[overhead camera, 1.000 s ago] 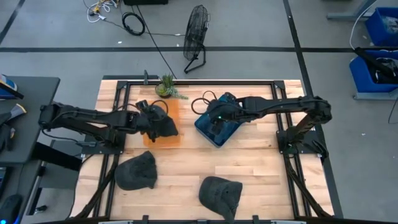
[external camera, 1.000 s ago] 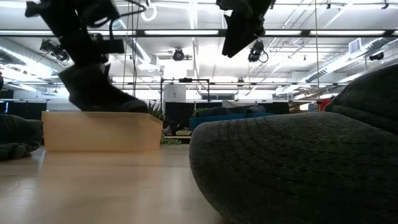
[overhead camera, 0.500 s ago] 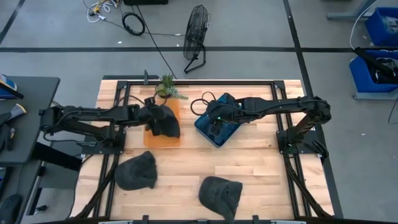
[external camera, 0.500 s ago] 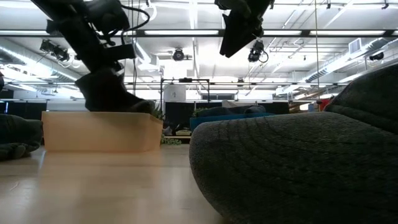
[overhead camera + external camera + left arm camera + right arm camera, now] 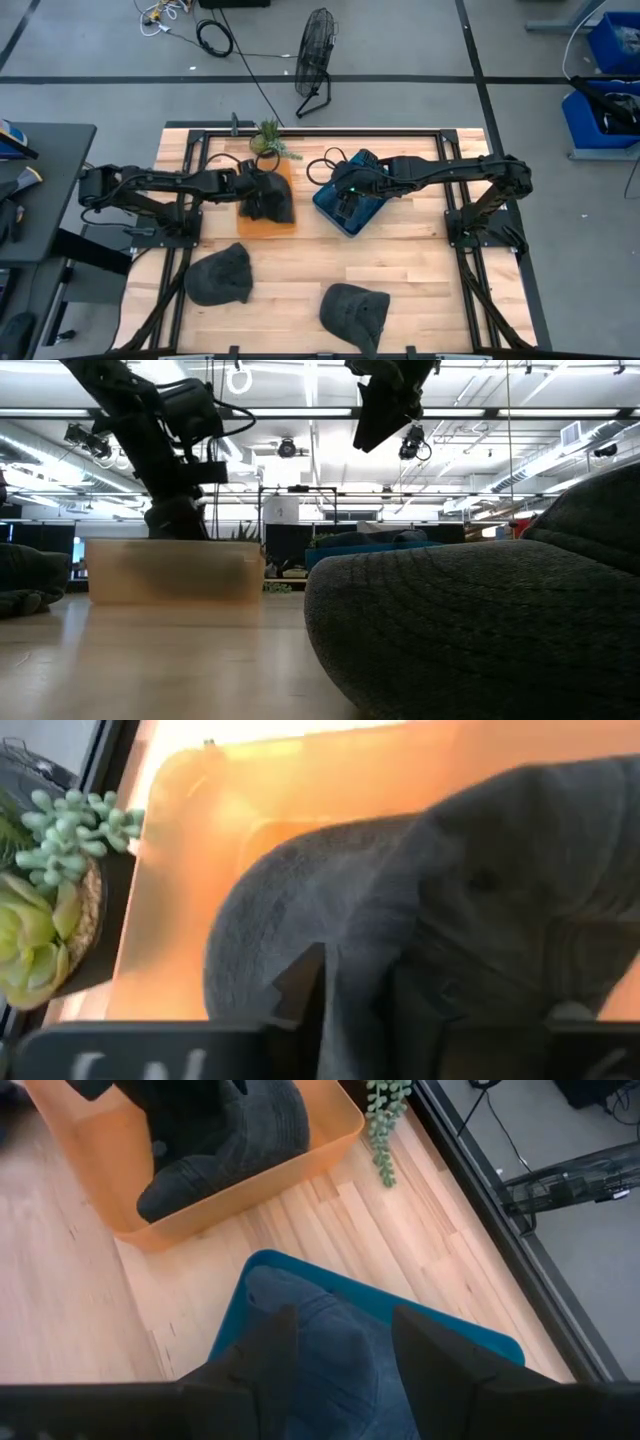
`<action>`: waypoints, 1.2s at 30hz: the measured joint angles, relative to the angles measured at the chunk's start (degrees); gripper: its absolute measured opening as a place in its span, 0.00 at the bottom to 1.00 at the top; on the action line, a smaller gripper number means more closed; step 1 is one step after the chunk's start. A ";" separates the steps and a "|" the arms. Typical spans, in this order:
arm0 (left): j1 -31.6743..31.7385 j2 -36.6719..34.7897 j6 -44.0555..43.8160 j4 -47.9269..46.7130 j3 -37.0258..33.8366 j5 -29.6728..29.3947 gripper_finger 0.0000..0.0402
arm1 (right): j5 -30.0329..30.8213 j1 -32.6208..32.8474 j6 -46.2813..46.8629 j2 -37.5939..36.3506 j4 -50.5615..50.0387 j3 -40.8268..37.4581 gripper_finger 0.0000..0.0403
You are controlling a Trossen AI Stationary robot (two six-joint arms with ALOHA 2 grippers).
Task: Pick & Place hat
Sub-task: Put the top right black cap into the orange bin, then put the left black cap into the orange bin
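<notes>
A dark grey hat (image 5: pixel 270 203) sits low in the orange bin (image 5: pixel 245 226) at the table's far left-middle. It also shows in the right wrist view (image 5: pixel 225 1140). My left gripper (image 5: pixel 254 189) reaches in from the left and is opening to let go of this hat. My right gripper (image 5: pixel 350 196) hovers open above the blue bin (image 5: pixel 345 224), its fingers well clear of the dark blue hat (image 5: pixel 330 1330) lying inside. In the low view the right gripper (image 5: pixel 378 425) hangs high over that bin. My left gripper (image 5: pixel 360 995) is parting its two fingers around a bunched fold of the grey hat's cloth (image 5: pixel 365 960). It comes slanting down from the table's left. The hat hangs below the fingers, down inside the orange bin; whether it rests on the bin's floor I cannot tell.
Two more dark grey hats lie on the near half of the table, one left (image 5: pixel 220 275) and one at the middle (image 5: pixel 355 310), the latter filling the low view (image 5: pixel 480 620). A small potted plant (image 5: pixel 268 140) stands by the far edge behind the orange bin.
My left gripper has carried the grey hat toward the table's right and down, from above the orange bin's left rim into the bin. The bin has shifted a little toward the right. The right arm has kept still.
</notes>
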 joint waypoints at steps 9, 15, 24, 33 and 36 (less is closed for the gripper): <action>-4.95 -2.87 0.06 -7.86 6.41 -0.15 0.38 | -0.41 0.00 0.00 0.00 -0.42 -0.02 0.42; -11.40 -5.73 -14.03 -29.28 19.31 6.24 0.37 | -0.63 0.00 0.44 0.02 -1.71 -0.02 0.42; -26.09 -5.37 -57.92 -47.81 25.35 26.03 0.36 | -0.48 0.00 1.51 0.02 -1.81 -0.04 0.42; -43.31 -2.25 -92.34 -52.88 25.31 21.47 0.35 | -0.46 0.00 1.16 0.04 -1.64 -0.04 0.42; -46.98 0.26 -98.67 -53.19 25.31 18.37 0.35 | -0.44 0.00 1.20 0.04 -1.51 -0.07 0.42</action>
